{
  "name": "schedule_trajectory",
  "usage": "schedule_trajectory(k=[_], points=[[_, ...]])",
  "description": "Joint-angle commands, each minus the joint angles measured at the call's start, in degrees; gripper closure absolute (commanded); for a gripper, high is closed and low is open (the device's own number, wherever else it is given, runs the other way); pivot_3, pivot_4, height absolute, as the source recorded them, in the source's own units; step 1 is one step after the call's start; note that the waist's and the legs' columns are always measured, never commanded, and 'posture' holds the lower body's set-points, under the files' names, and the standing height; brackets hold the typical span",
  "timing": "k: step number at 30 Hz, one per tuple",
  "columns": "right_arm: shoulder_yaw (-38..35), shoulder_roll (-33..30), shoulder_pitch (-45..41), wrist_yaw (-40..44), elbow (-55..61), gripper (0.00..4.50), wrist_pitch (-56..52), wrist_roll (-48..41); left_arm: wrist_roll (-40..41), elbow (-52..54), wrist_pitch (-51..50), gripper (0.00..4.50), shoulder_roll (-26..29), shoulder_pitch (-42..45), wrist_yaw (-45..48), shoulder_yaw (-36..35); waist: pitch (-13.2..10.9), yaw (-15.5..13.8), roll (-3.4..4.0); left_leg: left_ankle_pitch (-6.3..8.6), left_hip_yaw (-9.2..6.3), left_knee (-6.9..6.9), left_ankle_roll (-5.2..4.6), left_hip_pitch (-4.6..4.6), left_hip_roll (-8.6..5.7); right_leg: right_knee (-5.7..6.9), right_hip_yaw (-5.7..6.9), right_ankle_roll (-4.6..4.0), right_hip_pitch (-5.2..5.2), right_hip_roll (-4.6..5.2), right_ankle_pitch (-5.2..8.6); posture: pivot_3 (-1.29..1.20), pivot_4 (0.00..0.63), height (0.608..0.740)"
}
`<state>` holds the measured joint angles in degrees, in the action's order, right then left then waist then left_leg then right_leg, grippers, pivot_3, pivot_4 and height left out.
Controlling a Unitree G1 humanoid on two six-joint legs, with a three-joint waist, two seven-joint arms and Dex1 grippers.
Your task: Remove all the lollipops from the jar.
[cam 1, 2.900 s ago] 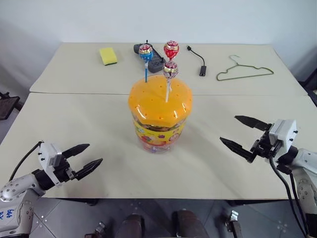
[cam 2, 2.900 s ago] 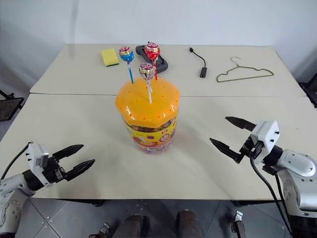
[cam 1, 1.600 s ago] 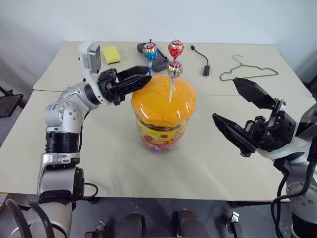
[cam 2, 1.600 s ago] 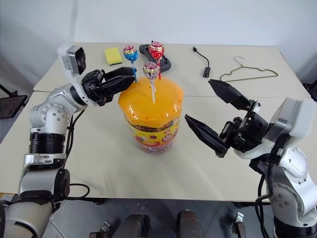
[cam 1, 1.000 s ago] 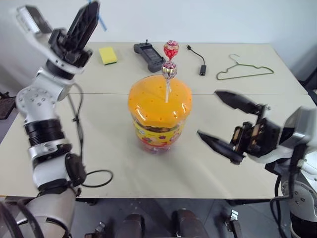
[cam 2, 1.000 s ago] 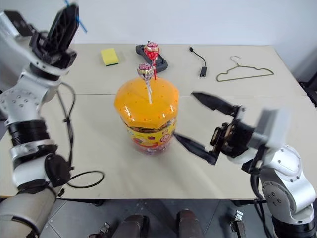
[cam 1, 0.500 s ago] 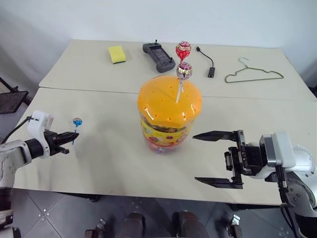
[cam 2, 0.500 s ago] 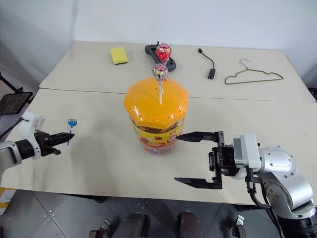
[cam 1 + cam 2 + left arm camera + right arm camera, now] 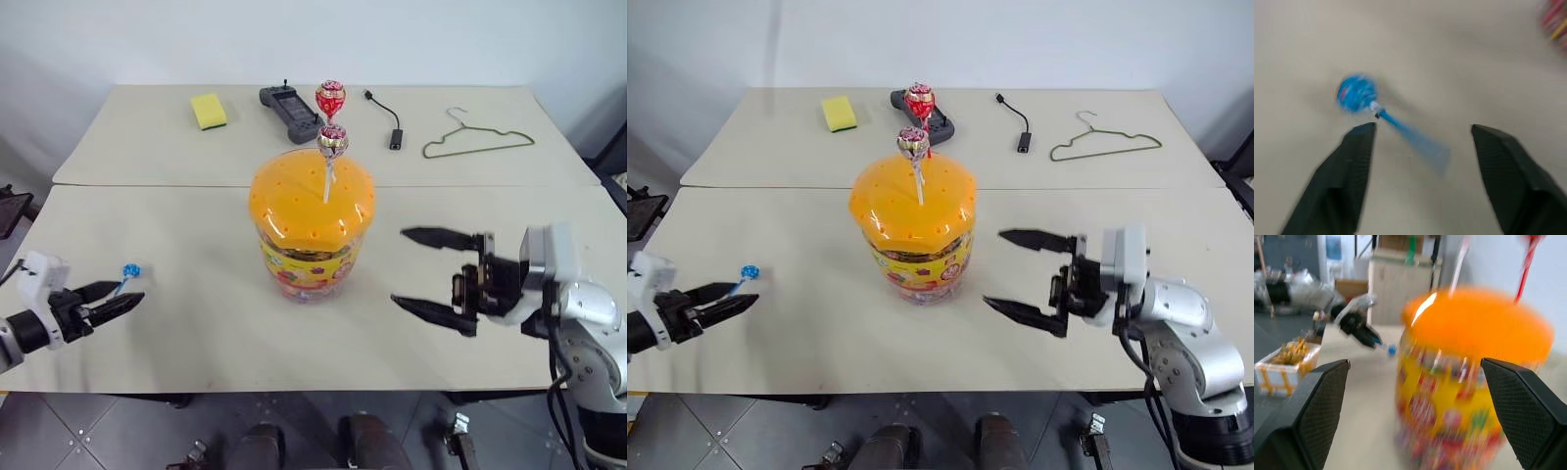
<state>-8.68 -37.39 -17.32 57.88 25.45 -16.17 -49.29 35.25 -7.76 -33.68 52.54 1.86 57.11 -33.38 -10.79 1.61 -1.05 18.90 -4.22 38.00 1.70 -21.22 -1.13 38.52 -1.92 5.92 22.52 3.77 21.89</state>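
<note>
The jar [image 9: 309,257] stands mid-table, a clear tub with an orange dotted lid [image 9: 294,201]. A red lollipop [image 9: 330,98] and a gold-purple lollipop [image 9: 332,138] stick up from the lid on their sticks. The blue lollipop [image 9: 128,271] is low over the table at the far left, its stick running back between the open fingers of my left gripper [image 9: 110,297]. In the left wrist view the blue lollipop [image 9: 1355,93] is free of both fingers. My right gripper [image 9: 431,274] hangs open just right of the jar, pointing at it.
At the back of the table lie a yellow sponge [image 9: 209,111], a black handset [image 9: 282,106], a black cable with an adapter [image 9: 392,132] and a green wire hanger [image 9: 477,143]. A seam [image 9: 147,185] crosses the table behind the jar.
My left arm pulled the blue lollipop off the lid, swung it up and left, lowered it toward the table, and its fingers have now opened off the stick. The right gripper edged toward the jar.
</note>
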Motion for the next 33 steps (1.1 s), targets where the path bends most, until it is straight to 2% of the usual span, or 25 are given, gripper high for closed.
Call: schedule_trajectory(k=[1,2,5,9,10,13,18,21,31,32,33], points=[[1.5,2.11,-6.49,-6.61,1.54,0.0,-4.7,-2.92,6.99,1.19,2.54,0.27,-0.78,4.31,6.61,-4.08,0.0,-0.11,0.0,0.02,-0.01,-0.02,0.02,0.0,0.01,-0.01,0.02,0.0,0.0,0.0,0.0,0.0,0.15,0.74],[1.77,2.77,-8.12,-7.94,1.12,0.0,-5.62,-3.11,8.17,1.67,2.88,0.27,-1.2,5.13,7.98,-4.31,0.0,-0.21,0.0,0.03,-0.04,-0.01,0.02,-0.02,0.0,-0.02,0.05,0.0,0.0,0.01,0.0,0.0,0.15,0.74],[4.27,4.39,-13.12,-9.08,-0.17,0.0,-7.25,-1.04,19.72,7.61,-3.9,0.27,-4.05,9.29,8.03,-6.22,0.0,-0.18,-0.01,0.06,-0.04,-0.01,-0.04,-0.09,-0.07,-0.06,0.11,0.05,0.02,0.12,-0.02,0.0,0.15,0.74],[8.26,6.26,-16.38,-9.13,-1.48,0.0,-7.09,3.45,30.68,14.47,-9.49,0.27,-7.18,12.14,3.99,-6.9,0.02,0.03,-0.04,0.16,-0.04,0.06,-0.1,-0.15,-0.07,-0.08,0.15,0.09,0.04,0.13,-0.05,0.0,0.15,0.74],[8.45,6.63,-16.7,-9.16,-1.61,0.0,-7.21,3.81,32.09,15.14,-10.22,0.27,-7.47,12.37,3.08,-7.01,0.02,0.2,-0.04,0.16,-0.04,0.06,-0.1,-0.15,-0.07,-0.08,0.15,0.09,0.06,0.13,-0.05,0.0,0.15,0.74],[12.03,7.84,-18.94,-9.19,-2.66,0.0,-8.17,7.19,36.11,16.32,-6.66,0.27,-13.25,19.42,-0.79,-5.35,0.01,0.09,-0.03,0.16,0.01,0.09,-0.1,-0.11,-0.08,0.0,0.15,0.1,0.08,0.12,-0.05,0.0,0.15,0.74],[11.96,8.21,-21.08,-11.15,-3.88,0.0,-13.85,5.69,35.89,17.77,-10.07,0.27,-11.06,17.76,3.76,-1.45,0.05,0.73,-0.09,0.09,0.07,0.21,0.01,-0.01,-0.01,0.14,0.13,0.09,0.04,0.02,-0.05,0.0,0.15,0.74],[11.99,9.12,-21.44,-10.86,-4.63,0.6,-13.27,6.69,33.8,16.6,-9.35,0.25,-9.84,17.11,5.55,0.02,0.05,0.79,-0.09,0.09,0.06,0.16,0.02,0.04,0.01,0.16,0.13,0.09,0.04,0.02,-0.05,0.0,0.15,0.74],[12.09,10.18,-22.27,-10.97,-4.83,4.02,-12.94,8.58,31.79,15.78,-5.71,0.25,-11.27,18.92,7.63,2.12,0.05,0.77,-0.09,0.09,0.06,0.12,0.02,0.02,0.0,0.09,0.13,0.09,0.04,0.02,-0.05,0.0,0.15,0.74],[11.87,10.32,-22.38,-10.75,-4.92,4.34,-12.6,8.61,31.92,15.69,-5.65,0.25,-11.55,19.1,7.45,2.27,0.05,0.76,-0.09,0.09,0.06,0.12,0.02,0.02,0.0,0.1,0.13,0.09,0.04,0.02,-0.05,0.0,0.15,0.74],[11.29,10.74,-22.51,-10.53,-5.05,4.43,-12.13,8.04,32.07,15.59,-5.59,0.25,-11.87,19.34,7.18,2.36,0.05,0.75,-0.09,0.09,0.06,0.12,0.02,0.02,0.0,0.1,0.13,0.09,0.04,0.02,-0.05,0.0,0.15,0.74]])
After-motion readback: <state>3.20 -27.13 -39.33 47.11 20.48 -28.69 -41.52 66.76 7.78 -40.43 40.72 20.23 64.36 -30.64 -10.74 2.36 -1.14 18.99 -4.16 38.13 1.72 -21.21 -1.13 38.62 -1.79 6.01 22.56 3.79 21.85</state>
